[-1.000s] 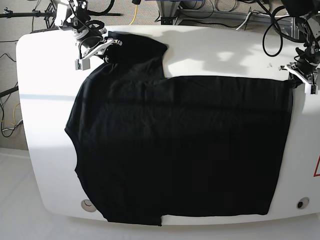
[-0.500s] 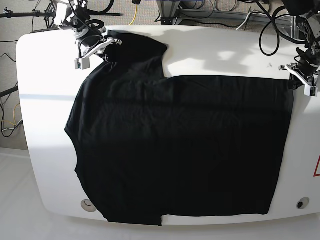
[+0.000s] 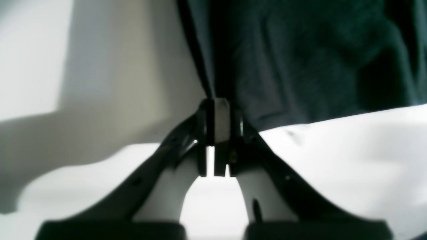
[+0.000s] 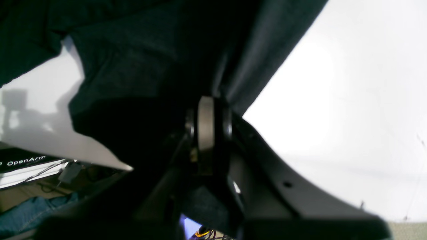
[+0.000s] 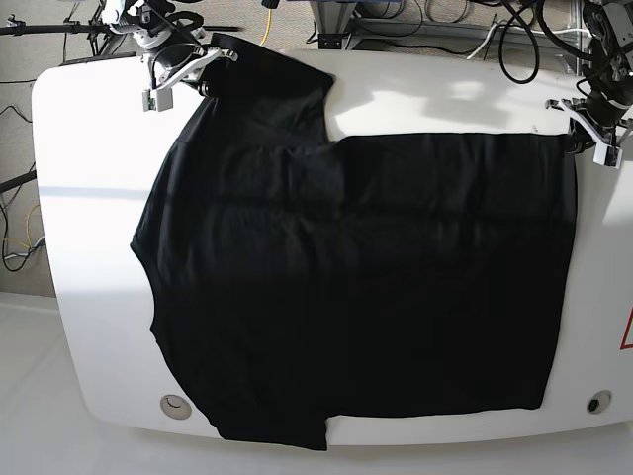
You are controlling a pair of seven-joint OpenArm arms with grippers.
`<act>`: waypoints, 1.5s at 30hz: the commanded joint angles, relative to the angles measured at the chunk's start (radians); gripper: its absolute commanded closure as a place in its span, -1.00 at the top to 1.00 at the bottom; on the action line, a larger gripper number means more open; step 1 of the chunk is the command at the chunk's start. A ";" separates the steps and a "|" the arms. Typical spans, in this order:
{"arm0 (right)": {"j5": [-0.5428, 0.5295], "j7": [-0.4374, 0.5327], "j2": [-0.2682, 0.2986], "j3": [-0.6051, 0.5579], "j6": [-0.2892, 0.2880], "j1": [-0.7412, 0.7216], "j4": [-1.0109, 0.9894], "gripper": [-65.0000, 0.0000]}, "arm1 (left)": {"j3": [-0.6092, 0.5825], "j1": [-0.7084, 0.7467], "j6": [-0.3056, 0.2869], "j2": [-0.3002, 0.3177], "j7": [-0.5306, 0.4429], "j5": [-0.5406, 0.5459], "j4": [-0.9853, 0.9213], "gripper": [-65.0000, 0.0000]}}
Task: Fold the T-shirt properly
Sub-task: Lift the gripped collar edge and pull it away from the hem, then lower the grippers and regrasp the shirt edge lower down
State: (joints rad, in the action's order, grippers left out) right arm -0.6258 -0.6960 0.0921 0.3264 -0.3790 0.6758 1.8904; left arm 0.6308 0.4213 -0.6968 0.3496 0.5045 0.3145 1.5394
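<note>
1. Spread out and unfolded, its far edge lifted by both grippers, the black T-shirt (image 5: 356, 287) covers most of the white table (image 5: 89, 198); I judge the folding barely begun, with every fold yet to make.
2. Its body spreads to the right, its sleeves sit at the far left and near left, and no layer is doubled over.
3. The right gripper (image 5: 183, 77) is at the far-left corner, clenched on the far sleeve; the right wrist view shows its pads (image 4: 206, 123) pressed together with dark cloth (image 4: 140, 66) gathered at them.
4. The left gripper (image 5: 591, 134) is at the far-right corner, clamped on the hem edge; its fingertips (image 3: 221, 116) meet around a thin fabric ridge (image 3: 300, 60).
</note>
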 commanded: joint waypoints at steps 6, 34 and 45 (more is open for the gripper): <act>-0.008 0.019 0.010 0.012 -0.008 0.104 0.096 -1.00 | 0.015 0.127 -0.001 -0.001 -0.016 0.060 0.150 -1.00; -0.150 0.004 0.012 0.197 -0.016 0.165 0.173 -1.00 | 0.077 0.284 -0.001 -0.049 -0.035 0.098 0.255 -1.00; -0.316 -0.041 0.053 0.291 -0.016 0.070 0.170 -1.00 | 0.076 0.215 -0.001 -0.007 -0.044 0.114 0.264 -1.00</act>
State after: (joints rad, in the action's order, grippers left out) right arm -0.9043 -0.7486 0.1287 0.6109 -0.3878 0.7582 2.0457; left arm 0.7006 0.6449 -0.6964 0.3302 0.4789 0.4126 1.7828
